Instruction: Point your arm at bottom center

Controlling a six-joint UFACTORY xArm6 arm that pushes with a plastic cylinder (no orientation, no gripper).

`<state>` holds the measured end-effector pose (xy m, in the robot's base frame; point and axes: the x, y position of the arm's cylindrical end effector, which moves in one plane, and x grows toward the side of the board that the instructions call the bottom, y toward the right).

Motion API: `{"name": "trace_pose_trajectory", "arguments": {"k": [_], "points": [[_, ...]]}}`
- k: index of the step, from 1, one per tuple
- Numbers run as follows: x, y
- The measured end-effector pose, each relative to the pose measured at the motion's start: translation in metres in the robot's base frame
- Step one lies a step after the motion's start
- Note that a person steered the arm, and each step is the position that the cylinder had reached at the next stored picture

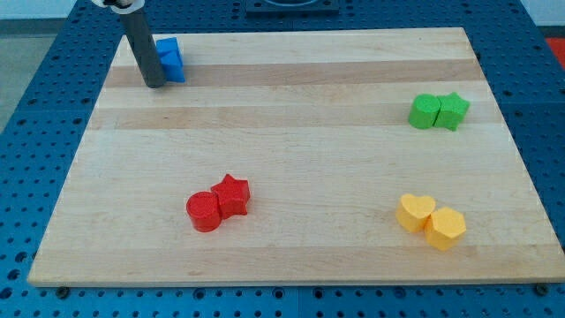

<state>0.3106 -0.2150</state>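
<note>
My tip (154, 85) rests on the wooden board (291, 106) at the view's top left. It touches the left side of a blue block (171, 59), whose shape I cannot make out because the rod partly hides it. A red cylinder (204, 212) and a red star (233, 195) sit together at the lower middle left. A yellow heart (415, 213) and a yellow hexagon (446, 228) sit together at the lower right. Two green blocks (439, 111) sit together at the upper right. The tip is far from the red, yellow and green blocks.
The board lies on a blue perforated table (35, 106) that shows on all sides. A dark fixture (290, 5) sits past the board's top edge.
</note>
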Motion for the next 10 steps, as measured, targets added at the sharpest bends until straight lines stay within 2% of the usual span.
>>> {"name": "trace_pose_trajectory", "arguments": {"k": [2,4,9,10], "points": [[0.0,-0.001],[0.023,-0.001],[0.047,0.005],[0.089,0.079]]}}
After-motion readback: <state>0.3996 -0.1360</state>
